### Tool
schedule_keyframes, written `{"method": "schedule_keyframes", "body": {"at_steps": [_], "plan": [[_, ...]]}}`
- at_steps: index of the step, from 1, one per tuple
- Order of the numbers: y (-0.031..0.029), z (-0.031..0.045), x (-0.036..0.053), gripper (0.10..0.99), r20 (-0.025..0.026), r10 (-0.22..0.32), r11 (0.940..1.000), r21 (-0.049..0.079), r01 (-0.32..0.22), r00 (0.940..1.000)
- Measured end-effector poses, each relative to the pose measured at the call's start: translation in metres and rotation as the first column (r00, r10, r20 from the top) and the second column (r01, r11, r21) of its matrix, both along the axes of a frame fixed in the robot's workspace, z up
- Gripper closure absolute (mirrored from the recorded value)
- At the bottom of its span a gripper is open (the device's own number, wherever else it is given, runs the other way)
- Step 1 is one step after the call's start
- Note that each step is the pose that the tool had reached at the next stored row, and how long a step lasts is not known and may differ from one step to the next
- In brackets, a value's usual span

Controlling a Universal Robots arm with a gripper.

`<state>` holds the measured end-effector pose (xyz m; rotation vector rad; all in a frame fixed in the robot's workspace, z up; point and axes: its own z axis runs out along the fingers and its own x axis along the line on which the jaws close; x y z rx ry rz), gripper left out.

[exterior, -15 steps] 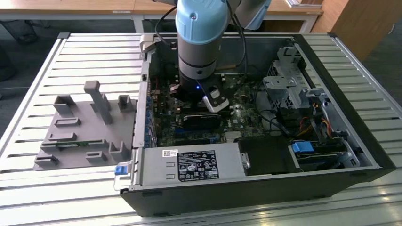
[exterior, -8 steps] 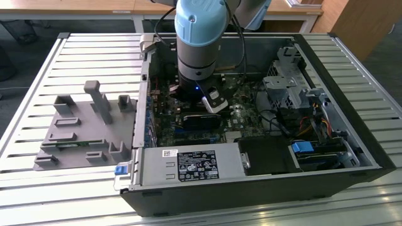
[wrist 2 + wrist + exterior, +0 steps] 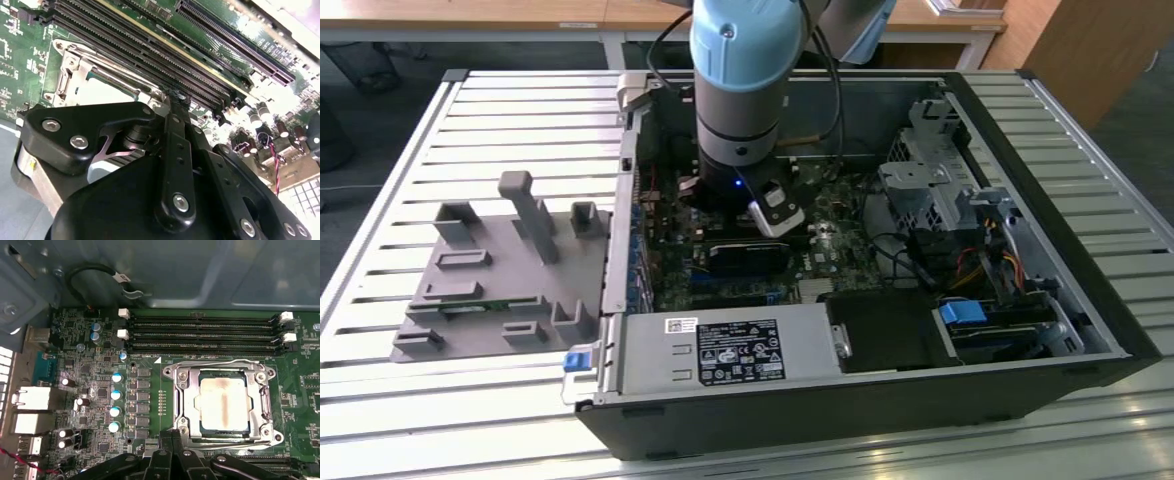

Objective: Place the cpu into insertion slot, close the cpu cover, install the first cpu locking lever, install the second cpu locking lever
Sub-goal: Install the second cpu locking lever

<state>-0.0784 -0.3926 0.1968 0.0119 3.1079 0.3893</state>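
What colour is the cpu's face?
Dull silvery-beige with brownish smears; the cpu shows best in the first wrist view.

Bright light shines on the slatted table [image 3: 427,420] in the exterior view. In the second wrist view, glare whitens the two o'clock corner, and the black gripper [image 3: 172,97] looks sharp.

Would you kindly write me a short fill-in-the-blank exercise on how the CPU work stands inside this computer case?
1. In the first wrist view, the cpu already lies in the insertion ____.
2. The cpu cover is lowered around the chip, and its large square ____ leaves the chip's metal face showing.
3. The long black memory slots run across the ____ circuit board.
4. In the exterior view, the arm's gripper reaches down into the open computer ____.

Missing words: slot; window; green; case
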Motion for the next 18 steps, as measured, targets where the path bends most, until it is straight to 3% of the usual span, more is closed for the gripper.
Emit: {"method": "schedule_keyframes", "body": {"at_steps": [15, 18], "plan": [[0.0000, 0.0299, 0.0000, 0.969, -0.0001, 0.000, 0.9999, 0.015, 0.000, 1.0000], [0.0000, 0.0315, 0.0000, 0.969, 0.0000, 0.000, 0.9999, 0.015, 0.000, 1.0000]]}}
